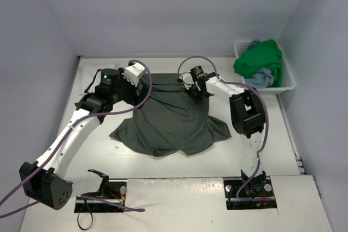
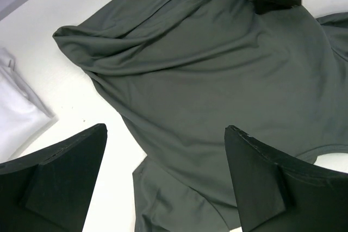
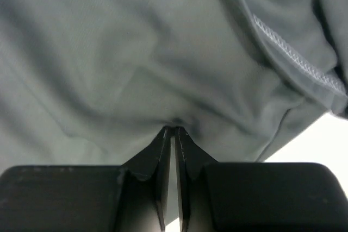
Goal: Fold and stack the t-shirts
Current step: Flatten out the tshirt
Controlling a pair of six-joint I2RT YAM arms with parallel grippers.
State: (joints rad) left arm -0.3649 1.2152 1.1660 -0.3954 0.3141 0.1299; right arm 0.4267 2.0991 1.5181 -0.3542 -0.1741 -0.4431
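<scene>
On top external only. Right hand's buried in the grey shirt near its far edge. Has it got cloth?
Observer: Yes. The right wrist view shows the right hand pinched shut on a fold of the olive-grey shirt.
Operator: Left hand holding anything?
Observer: No. The left wrist view shows the left hand wide open over the shirt's edge, nothing between its fingers.
Operator: Anything by that arm I can't see?
Observer: White cloth lies on the table beside the shirt, with a bare gap between them.
</scene>
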